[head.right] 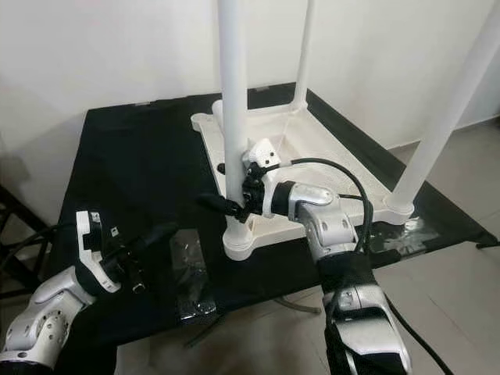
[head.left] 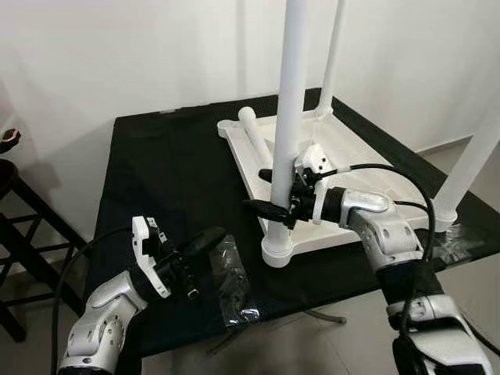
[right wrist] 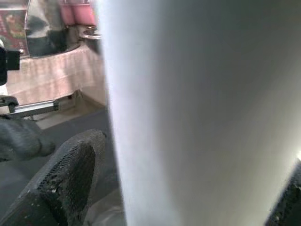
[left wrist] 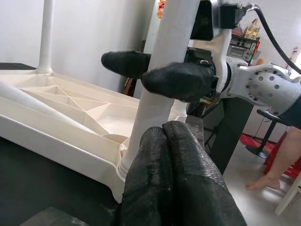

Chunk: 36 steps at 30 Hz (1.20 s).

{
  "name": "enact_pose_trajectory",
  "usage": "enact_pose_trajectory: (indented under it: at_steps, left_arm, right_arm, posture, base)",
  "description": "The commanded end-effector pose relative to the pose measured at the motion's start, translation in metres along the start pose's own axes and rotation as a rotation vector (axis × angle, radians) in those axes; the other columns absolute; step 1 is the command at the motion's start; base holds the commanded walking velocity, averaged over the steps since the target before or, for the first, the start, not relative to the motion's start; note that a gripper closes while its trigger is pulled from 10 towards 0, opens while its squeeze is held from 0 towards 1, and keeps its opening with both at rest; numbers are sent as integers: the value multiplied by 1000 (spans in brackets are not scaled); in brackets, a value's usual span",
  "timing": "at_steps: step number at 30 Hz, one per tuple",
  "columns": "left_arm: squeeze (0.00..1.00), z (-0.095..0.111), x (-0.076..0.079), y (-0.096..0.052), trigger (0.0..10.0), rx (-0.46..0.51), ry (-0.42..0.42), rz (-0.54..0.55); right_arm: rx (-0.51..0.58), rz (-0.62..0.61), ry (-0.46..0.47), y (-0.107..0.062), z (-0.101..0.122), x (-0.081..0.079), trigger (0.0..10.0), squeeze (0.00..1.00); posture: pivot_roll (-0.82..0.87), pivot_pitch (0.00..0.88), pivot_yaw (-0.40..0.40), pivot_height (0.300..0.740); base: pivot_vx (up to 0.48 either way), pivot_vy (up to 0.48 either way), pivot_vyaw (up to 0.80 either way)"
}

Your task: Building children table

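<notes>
Three legs: stand upright on the upturned white plastic children's tabletop (head.left: 367, 148), which lies on the black cloth-covered table (head.left: 172, 172).
Right gripper (head.left: 269, 191): fingers clasp the nearest white cylindrical leg (head.left: 289, 117) low down.
Left gripper (head.left: 205, 244): fingers pressed together, holding nothing, just beside a clear plastic bag (head.left: 233, 281).
Fourth leg (head.left: 256, 134): lies loose on the tabletop.

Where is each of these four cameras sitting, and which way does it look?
Left eye view: on the head, looking down at the upturned white table on a black table; both arms show.
Right eye view: beside it, same scene, including the plastic bag.
Left wrist view: along the shut left gripper toward the near leg.
Right wrist view: pressed close to that leg, one finger alongside.
Shared: every view shows the leg held in the right gripper.
</notes>
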<state>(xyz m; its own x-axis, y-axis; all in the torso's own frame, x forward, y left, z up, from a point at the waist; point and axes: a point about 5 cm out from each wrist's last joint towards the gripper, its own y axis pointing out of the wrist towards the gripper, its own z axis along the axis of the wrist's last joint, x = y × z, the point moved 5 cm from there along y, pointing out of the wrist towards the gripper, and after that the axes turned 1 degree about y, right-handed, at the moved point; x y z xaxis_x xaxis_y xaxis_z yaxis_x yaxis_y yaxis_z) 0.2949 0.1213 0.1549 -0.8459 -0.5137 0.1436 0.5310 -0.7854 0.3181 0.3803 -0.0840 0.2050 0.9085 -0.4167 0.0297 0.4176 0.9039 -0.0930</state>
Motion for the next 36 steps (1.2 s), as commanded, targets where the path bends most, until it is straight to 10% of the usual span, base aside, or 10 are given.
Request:
enact_pose_trajectory:
  at_steps: [1,4,5,19,31,32,34,36]
  left_arm:
    - [0,-2,-1,-2,10000,-6,2,8]
    - [0,-2,-1,-2,10000,-7,1,8]
    - [0,-2,0,-2,10000,-7,1,8]
    - [0,0,0,-2,10000,-3,-1,10]
    - [0,1,-1,-3,10000,-1,-1,11]
    - [0,2,-1,-5,10000,-2,-1,11]
    - [0,4,-3,-6,10000,-4,2,11]
    - [0,5,-4,-7,10000,-5,2,12]
  right_arm:
    - [21,50,-3,0,5,-1,10000,0]
    - [21,92,21,1,6,0,8510,0]
    - [23,109,32,2,6,0,0,0]
    - [32,115,68,-7,-1,8,0,0]
    - [-2,-177,16,-23,-7,35,157,0]
    - [12,-325,101,-20,-21,38,10000,0]
    - [171,-677,417,4,-78,9,10000,0]
    - [142,-697,248,13,-72,-8,10000,0]
  posture:
    - [-36,0,9,740]
    - [-37,0,8,740]
    - [-32,0,6,740]
    - [-39,0,10,740]
    - [-62,0,8,740]
    - [-65,0,3,740]
    - [-77,1,13,740]
    - [-70,1,27,740]
  base:
    - [0,0,0]
    - [0,0,0]
    - [0,0,0]
    - [0,0,0]
    - [0,0,0]
    - [0,0,0]
    - [0,0,0]
    - [0,0,0]
